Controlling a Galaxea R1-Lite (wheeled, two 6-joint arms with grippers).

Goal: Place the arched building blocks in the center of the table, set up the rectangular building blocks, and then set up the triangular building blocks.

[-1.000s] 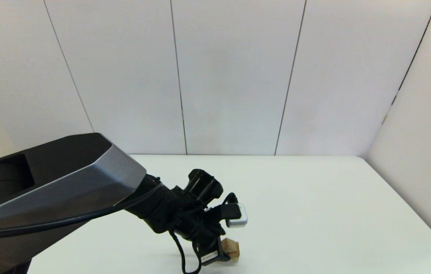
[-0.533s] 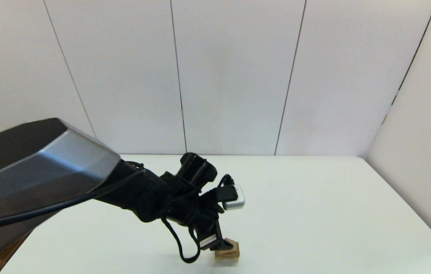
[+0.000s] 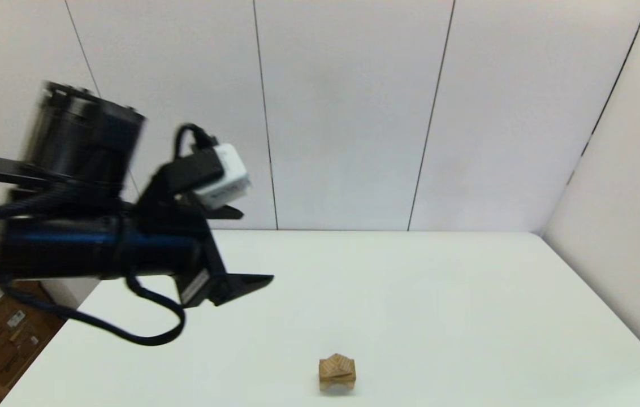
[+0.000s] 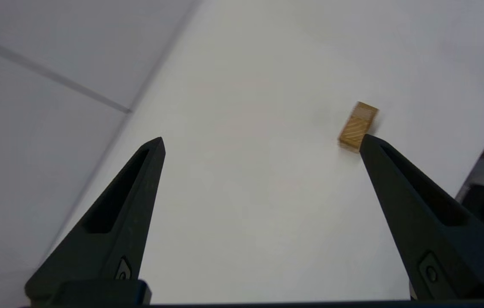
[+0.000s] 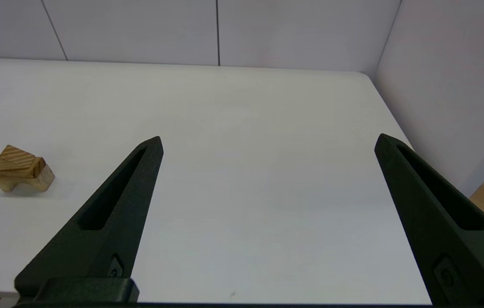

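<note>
Two wooden blocks sit stacked near the front edge of the table (image 3: 467, 294): the triangular building block (image 3: 337, 364) on top, the arched building block (image 5: 32, 182) beneath. Lifted high over the table's left side, the left pincer (image 3: 241, 249) is spread wide and empty, well apart from the stack. Right pincer (image 5: 267, 141) gapes empty too, the stack off to its left

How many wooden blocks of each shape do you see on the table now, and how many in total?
Arched block: 1, at the bottom of the stack.
Triangular block: 1, on top.
Rectangular block: 0 that I can tell apart; one may be hidden between them.
Total seen for certain: 2.
</note>
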